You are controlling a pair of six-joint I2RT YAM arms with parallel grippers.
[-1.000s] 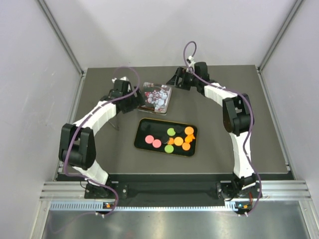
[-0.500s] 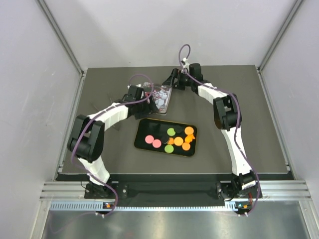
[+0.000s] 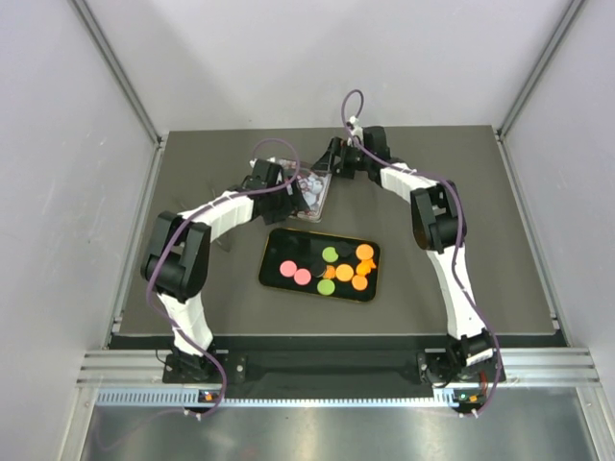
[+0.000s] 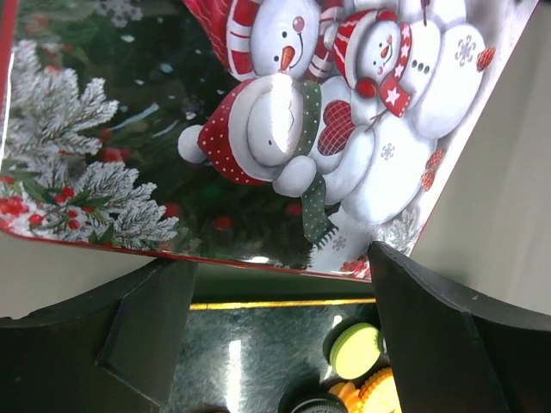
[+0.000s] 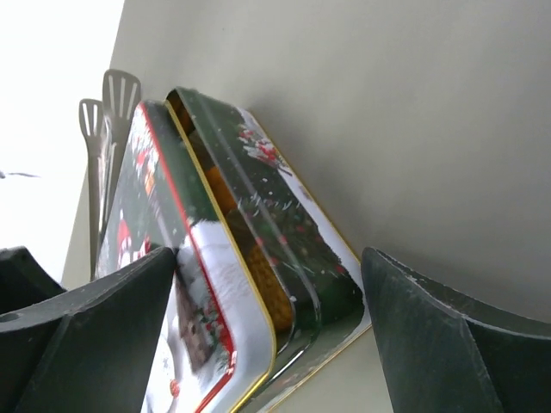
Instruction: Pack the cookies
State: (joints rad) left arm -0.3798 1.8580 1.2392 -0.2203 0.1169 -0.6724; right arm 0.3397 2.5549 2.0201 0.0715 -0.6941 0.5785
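A black cookie tin point(image 3: 370, 286) lies mid-table and holds pink point(image 3: 288, 268), green point(image 3: 330, 254) and orange cookies point(image 3: 344, 272). Its snowman lid point(image 3: 313, 191) lies flat just beyond the tin's far left corner. My left gripper point(image 3: 286, 191) is open at the lid's left side. In the left wrist view its jaws point(image 4: 275, 262) are spread below the lid point(image 4: 284, 129), above the tin floor point(image 4: 232, 353) and a green cookie point(image 4: 355, 348). My right gripper point(image 3: 334, 165) is open behind the lid, its jaws point(image 5: 269, 254) wide around the lid point(image 5: 198, 301).
A slotted metal utensil point(image 5: 119, 99) lies beyond the lid in the right wrist view. Grey walls enclose the dark table point(image 3: 480, 192) at the back and both sides. Both arms arch over the far half of the table.
The left arm has swung right up to the lid and the right gripper has shifted left. The lid still lies flat, now more covered by the left gripper.
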